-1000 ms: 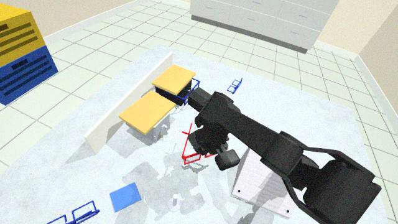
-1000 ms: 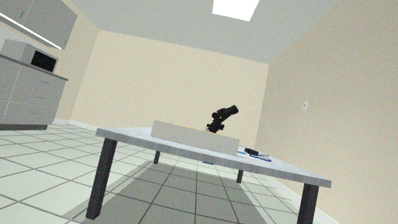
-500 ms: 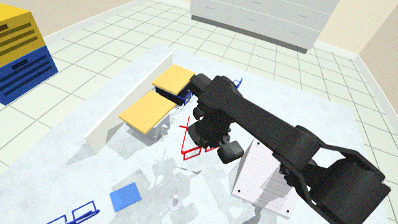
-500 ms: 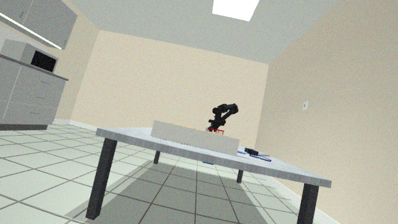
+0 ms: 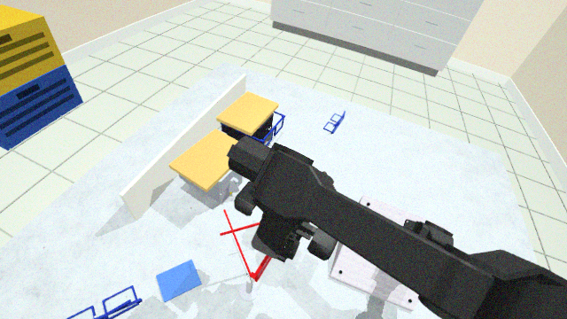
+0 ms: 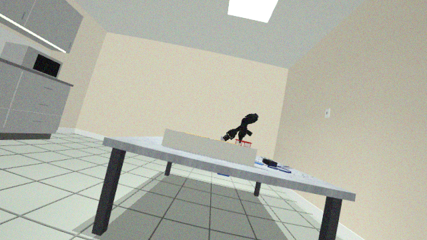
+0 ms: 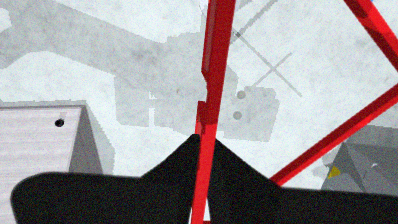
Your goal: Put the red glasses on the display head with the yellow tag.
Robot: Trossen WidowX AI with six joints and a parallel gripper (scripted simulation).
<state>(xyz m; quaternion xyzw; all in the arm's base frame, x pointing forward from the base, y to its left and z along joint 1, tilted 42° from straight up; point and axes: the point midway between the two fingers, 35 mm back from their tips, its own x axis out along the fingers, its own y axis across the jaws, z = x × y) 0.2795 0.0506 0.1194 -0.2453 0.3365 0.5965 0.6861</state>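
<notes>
The red glasses [image 5: 256, 276] [image 6: 238, 141] [image 7: 220, 40] hang above the table, their thin temples crossing in the top view. My gripper [image 7: 201, 141] is shut on the front frame of the glasses; its fingertips are hidden in the top view. The grey display head [image 5: 219, 190] [image 7: 367, 165] with the small yellow tag [image 5: 230, 193] [image 7: 334, 172] stands under the nearer yellow-orange board [image 5: 205, 159]. The glasses are off it, on its near side. The other head [image 5: 264, 130], dark with blue glasses on it, stands under the farther board [image 5: 248, 112].
A pale upright panel [image 5: 186, 146] [image 6: 207, 147] runs behind both heads. A pinkish-white block [image 5: 354, 266] [image 7: 40, 145] with black dots lies beneath the arm. A blue card [image 5: 179, 280] and other blue glasses [image 5: 133, 303] are at lower left. Small blue glasses [image 5: 339, 122] lie farther back.
</notes>
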